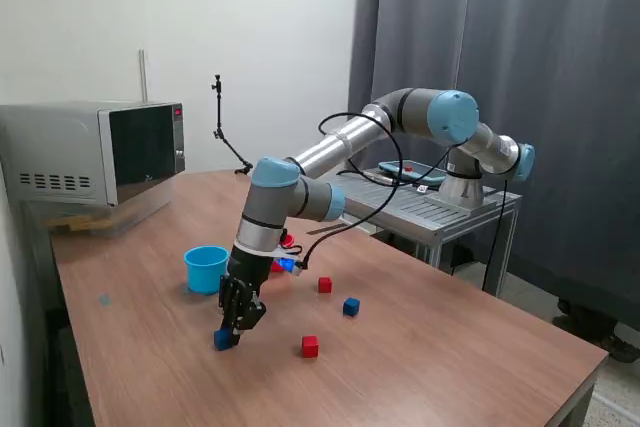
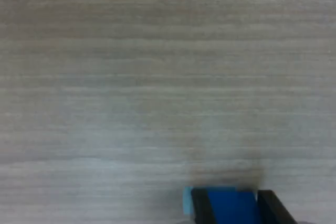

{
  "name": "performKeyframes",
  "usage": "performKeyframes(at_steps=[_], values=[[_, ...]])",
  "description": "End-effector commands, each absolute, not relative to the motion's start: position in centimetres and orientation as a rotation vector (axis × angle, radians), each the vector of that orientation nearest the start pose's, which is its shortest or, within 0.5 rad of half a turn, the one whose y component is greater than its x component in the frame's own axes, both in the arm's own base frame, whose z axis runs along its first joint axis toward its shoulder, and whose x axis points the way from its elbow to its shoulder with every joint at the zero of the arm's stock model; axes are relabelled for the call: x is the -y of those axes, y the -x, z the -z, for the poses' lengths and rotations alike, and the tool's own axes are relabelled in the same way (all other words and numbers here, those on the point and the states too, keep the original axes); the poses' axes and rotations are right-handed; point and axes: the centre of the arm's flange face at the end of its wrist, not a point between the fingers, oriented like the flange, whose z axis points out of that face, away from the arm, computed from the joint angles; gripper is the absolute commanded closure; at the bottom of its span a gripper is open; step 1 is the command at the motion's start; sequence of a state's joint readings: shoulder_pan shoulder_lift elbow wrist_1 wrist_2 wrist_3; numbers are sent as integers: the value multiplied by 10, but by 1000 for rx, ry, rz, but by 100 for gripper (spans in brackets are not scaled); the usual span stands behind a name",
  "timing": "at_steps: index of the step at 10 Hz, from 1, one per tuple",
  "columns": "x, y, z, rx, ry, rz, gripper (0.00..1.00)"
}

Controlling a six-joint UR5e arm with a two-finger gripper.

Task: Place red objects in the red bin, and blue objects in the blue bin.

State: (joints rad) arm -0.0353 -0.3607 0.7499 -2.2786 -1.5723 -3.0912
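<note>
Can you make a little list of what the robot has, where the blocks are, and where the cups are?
robot hand: gripper down at the table, jaws either side of a blue cube
holding: looks gripped, cannot tell for sure
other blue cube: loose on the table
red cubes: two loose, and
blue cup: upright, beside the arm
red cup: mostly hidden behind the arm

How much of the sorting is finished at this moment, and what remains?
Nothing looks sorted yet; the cups' insides are not visible. In hand: the hand is down at the table with a blue cube between its fingers. Left: that cube must go to the blue cup; another blue cube and two red cubes lie loose. The red cup is mostly hidden behind the arm.
</note>
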Motion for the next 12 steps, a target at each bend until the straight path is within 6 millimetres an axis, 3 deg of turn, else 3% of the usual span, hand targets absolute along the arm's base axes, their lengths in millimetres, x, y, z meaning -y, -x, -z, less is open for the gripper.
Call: performKeyframes(at_steps=[1, 5, 7, 9, 12], values=[[102, 890, -99, -2464, 2261, -376, 100], [102, 892, -103, -2468, 2263, -389, 100], [101, 892, -119, -2482, 2257, -414, 100], [99, 887, -147, -2487, 2256, -441, 100], [59, 868, -190, -2528, 2114, -521, 100]])
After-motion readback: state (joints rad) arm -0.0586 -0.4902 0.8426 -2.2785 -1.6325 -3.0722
